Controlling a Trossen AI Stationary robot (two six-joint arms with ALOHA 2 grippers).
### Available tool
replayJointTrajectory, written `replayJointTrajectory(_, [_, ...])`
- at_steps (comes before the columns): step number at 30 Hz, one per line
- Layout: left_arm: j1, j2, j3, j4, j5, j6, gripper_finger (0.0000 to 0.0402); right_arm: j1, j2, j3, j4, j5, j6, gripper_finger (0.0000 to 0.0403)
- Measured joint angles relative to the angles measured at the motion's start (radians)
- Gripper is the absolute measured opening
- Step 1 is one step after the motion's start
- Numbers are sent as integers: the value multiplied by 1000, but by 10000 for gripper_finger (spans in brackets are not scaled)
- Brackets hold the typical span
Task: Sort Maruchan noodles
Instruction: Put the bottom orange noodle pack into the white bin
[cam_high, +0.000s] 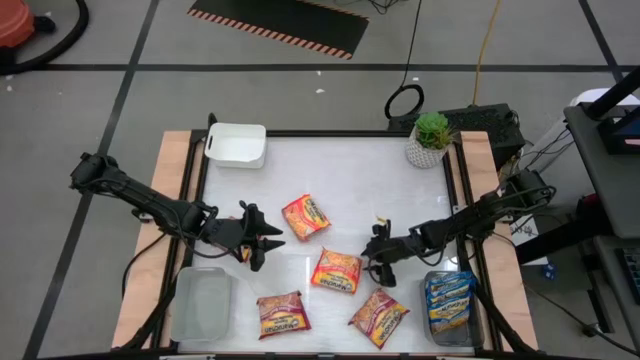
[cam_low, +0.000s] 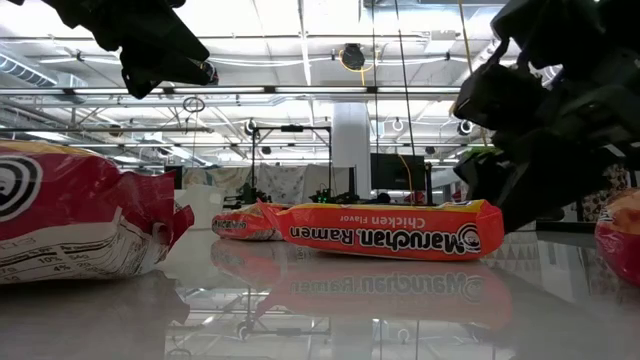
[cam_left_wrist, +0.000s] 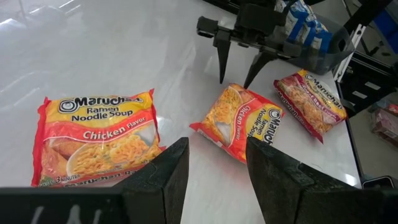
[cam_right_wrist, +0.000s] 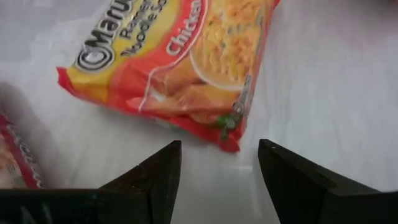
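Noodles (cam_high: 337, 270) lie mid-frame on the counter (cam_high: 340, 170); the spread right tool (cam_high: 378, 258) hovers beside them, the spread left tool (cam_high: 262, 240) center-left.

both arms reach inward over the table, only the right one low; left tool (cam_high: 266, 240) and right tool (cam_high: 374, 255) gape, holding nothing.
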Motion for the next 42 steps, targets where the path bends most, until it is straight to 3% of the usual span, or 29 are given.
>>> replayJointTrajectory(7, [0, 0, 0, 0, 0, 0, 163, -21, 80, 1, 89, -11, -2, 205])
replayJointTrajectory(17, [0, 0, 0, 1, -1, 2, 163, -66, 217, 3, 274, -110, -54, 195])
replayJointTrajectory(35, [0, 0, 0, 0, 0, 0, 163, -75, 222, 0, 337, -165, -168, 14])
replayJointTrajectory(42, [0, 0, 0, 0, 0, -1, 163, -72, 206, 0, 354, -141, -191, 2])
